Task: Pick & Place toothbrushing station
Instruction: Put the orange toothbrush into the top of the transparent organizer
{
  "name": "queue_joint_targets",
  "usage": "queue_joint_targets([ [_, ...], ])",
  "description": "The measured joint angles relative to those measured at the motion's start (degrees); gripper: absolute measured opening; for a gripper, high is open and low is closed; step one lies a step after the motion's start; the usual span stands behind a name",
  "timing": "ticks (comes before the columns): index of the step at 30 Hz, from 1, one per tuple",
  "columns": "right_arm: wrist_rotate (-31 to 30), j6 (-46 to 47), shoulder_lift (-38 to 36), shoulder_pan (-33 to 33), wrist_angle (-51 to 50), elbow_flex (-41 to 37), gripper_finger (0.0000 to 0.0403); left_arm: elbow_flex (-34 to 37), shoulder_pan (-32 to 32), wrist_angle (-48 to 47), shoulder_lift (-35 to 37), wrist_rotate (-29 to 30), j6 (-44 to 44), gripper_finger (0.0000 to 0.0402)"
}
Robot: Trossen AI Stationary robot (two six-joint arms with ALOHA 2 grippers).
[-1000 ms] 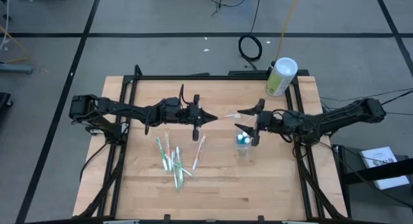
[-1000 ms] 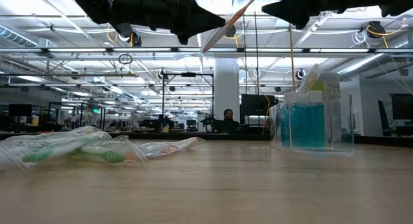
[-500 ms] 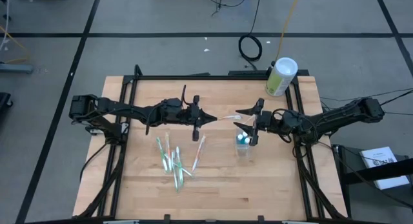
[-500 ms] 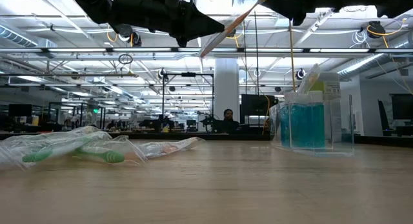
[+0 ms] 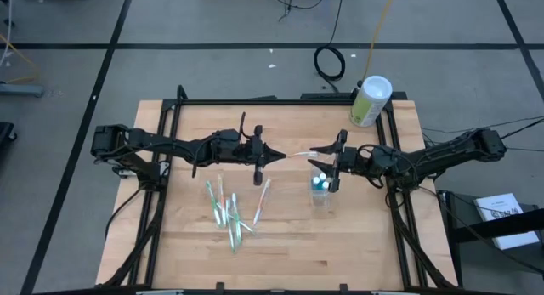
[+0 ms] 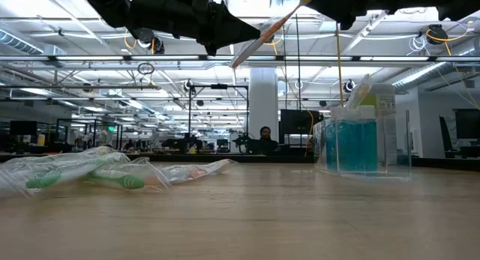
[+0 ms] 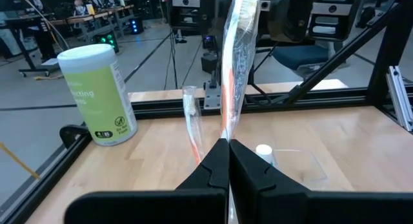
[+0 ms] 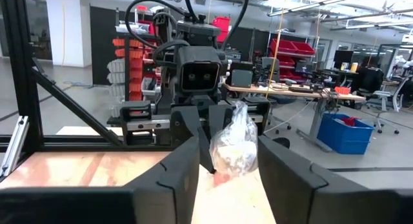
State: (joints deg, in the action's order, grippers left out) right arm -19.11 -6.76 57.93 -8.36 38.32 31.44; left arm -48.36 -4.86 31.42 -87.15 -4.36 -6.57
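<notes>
The left hand was clenched on one end of a wrapped toothbrush, held above the counter. The right hand, fingers spread, bracketed its free end. Light, crinkly and probably slippery, it looked best pinched mid-handle through the wrapper.

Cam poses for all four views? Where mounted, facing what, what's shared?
High: overhead, straight down; both arms, left gripper holds wrapped toothbrush.
Low: table height, facing the room; clear cup, arms overhead.
Left wrist: facing the right arm; fingers clamp the toothbrush.
Right wrist: facing the left arm; right gripper open around the wrap.
All share the toothbrush.
</notes>
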Motion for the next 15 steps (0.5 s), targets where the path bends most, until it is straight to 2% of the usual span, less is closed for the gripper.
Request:
queue_joint_targets([
  [15, -0.02, -1.01, 0.0, 0.01, -0.38, 0.0, 0.007, 0.0, 0.0, 0.02, 0.0, -0.02, 0.01, 0.0],
])
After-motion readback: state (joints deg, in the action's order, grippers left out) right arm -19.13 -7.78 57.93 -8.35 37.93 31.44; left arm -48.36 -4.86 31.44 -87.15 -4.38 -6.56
